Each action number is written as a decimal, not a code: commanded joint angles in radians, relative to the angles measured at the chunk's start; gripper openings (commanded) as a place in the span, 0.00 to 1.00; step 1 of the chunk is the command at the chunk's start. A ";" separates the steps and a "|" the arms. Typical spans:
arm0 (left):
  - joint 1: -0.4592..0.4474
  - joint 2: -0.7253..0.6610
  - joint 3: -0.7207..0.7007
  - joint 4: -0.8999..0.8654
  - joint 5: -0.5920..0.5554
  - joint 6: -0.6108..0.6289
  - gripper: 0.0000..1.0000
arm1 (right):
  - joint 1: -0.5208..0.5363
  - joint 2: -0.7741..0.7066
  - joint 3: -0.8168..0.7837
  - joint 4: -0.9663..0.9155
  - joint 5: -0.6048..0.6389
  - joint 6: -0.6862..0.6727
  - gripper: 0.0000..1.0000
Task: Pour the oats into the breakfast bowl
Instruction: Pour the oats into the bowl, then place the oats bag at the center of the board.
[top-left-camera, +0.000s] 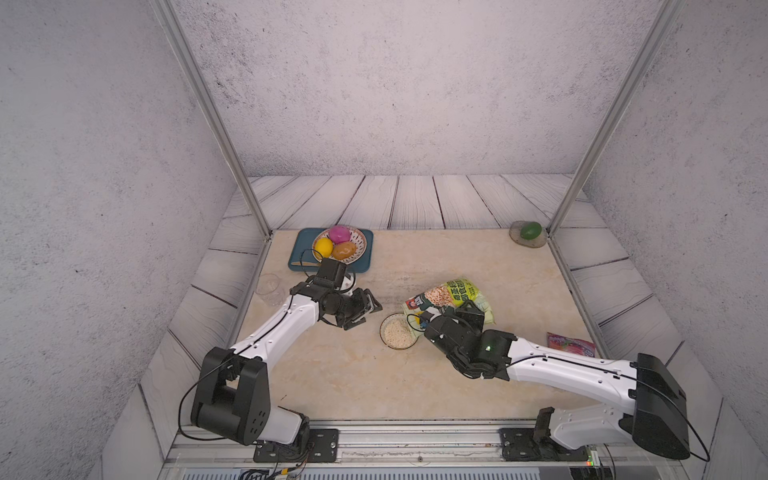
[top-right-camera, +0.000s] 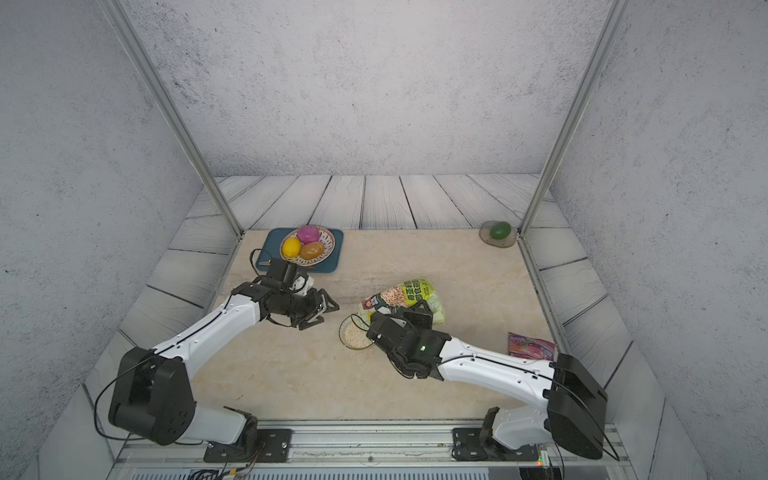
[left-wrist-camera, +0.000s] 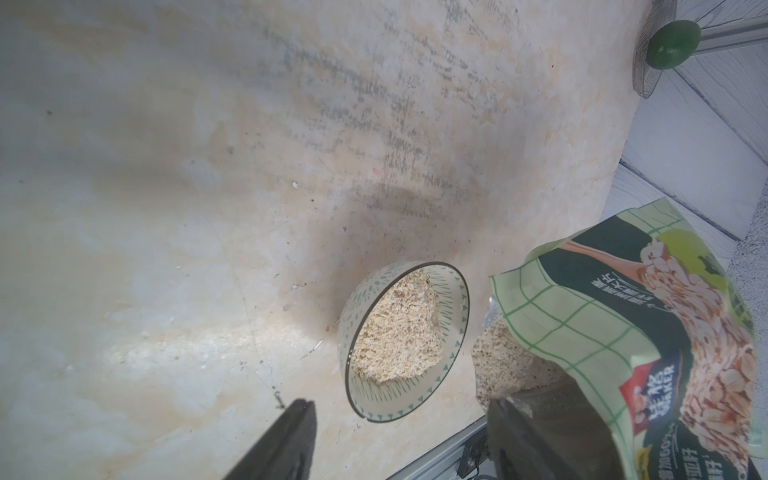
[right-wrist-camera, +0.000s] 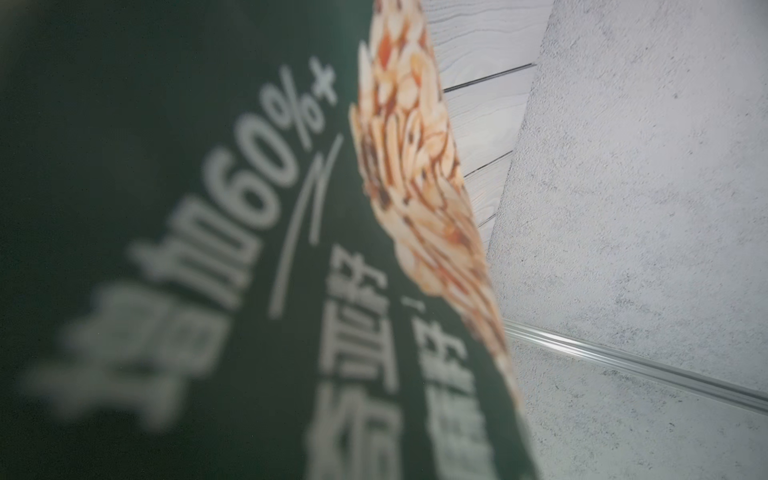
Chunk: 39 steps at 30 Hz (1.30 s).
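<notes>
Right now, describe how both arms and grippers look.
The left arm and right arm have white tapered links, black joints and thin black cables. The left gripper and right gripper are black with angular jaws. A green light glows near the right wrist.

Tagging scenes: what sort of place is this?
Likely a robot test booth staged as a breakfast counter: concrete-look walls and aluminium posts, left arm and right arm on a front rail, and a breakfast bowl of oats on a marble-look tabletop.
</notes>
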 joint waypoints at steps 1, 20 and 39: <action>0.007 -0.027 0.031 -0.019 -0.005 -0.005 0.70 | -0.003 -0.032 0.052 -0.030 0.079 0.181 0.00; 0.019 -0.049 0.138 -0.116 0.006 0.029 0.69 | -0.031 -0.110 -0.030 -0.051 -0.173 0.489 0.00; 0.035 -0.126 0.212 -0.170 -0.020 0.036 0.68 | -0.146 -0.500 -0.247 0.371 -0.584 0.848 0.00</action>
